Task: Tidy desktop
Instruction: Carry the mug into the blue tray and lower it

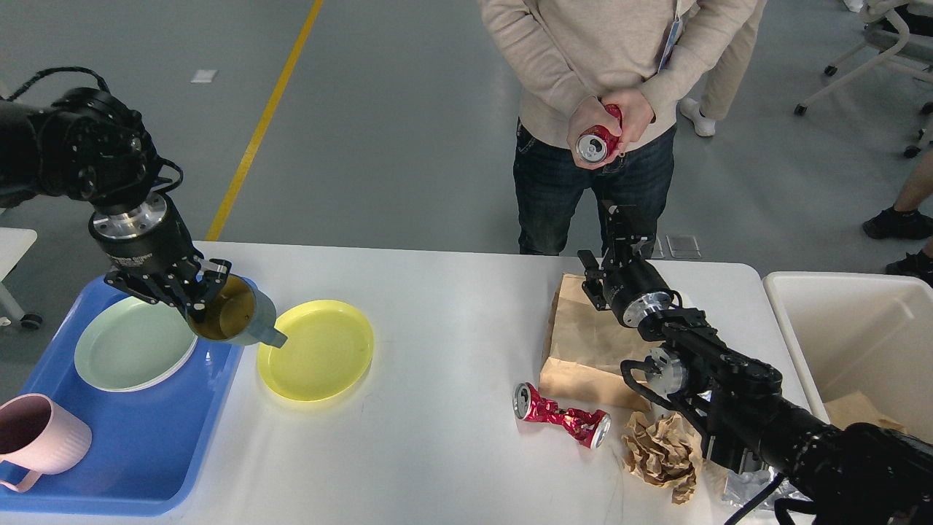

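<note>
A grey-green mug point(233, 321) is gripped at its rim by the left gripper point(191, 305), fingers clamped on the wall of the mug, and it's held up off the surface, tilted, over the right edge of the blue tray point(138, 452) and next to the yellow plate point(315, 350). The handle can be seen poking out toward the yellow plate.

On the blue tray a pale green plate point(135, 354) is sitting at the back and a pink mug point(40, 441) at the front left corner. The tray itself is parked on the left end of the desktop point(437, 306), which fills most of the lower view; the yellow plate lies directly on it just right of the tray.

Over on the right side, a flat brown paper bag point(587, 343) is laid on the desktop, with a crushed red can point(561, 415) just in front of it and a crumpled paper ball point(660, 452) beside the can. The right gripper point(619, 222) is held above the far edge of the bag; whether its fingers are spread or closed can't be told from this angle, and nothing is seen in them.

A cream bin point(853, 328) is placed off the right end of the desktop. Another red can point(598, 142) is held by a person point(605, 65) standing behind the desk.
</note>
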Robot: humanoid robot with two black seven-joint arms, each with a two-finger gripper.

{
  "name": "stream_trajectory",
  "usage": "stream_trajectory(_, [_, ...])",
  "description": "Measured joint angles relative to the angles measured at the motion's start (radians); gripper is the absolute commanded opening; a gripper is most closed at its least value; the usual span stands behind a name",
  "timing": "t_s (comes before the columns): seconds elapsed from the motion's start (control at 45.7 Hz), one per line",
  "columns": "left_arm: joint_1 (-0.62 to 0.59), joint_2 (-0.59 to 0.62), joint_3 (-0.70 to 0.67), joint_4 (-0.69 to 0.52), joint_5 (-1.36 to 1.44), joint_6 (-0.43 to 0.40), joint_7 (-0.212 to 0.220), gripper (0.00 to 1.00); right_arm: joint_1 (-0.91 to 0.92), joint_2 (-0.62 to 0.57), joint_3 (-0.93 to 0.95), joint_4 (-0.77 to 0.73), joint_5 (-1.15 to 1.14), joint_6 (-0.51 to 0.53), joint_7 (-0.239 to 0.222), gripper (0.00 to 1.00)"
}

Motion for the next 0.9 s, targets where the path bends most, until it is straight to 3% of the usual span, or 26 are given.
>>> stream_trajectory(0.263, [-0.01,0.066,0.03,0.0,0.004,0.0,0.002,0.0,0.0,0.0,0.0,0.0,0.0,0.0,0.0,1.0])
stream_trajectory(0.678, [0.335,0.253,0.003,0.218,-0.003,0.0,-0.002,0.0,0.0,0.0,0.0,0.001,0.0,-0.001,0.0,1.0])
stream_trajectory(0.897, [0.455,0.261,-0.064,0.229,-0.002,0.0,0.001,0.0,0.0,0.0,0.0,0.001,0.0,0.0,0.0,1.0])
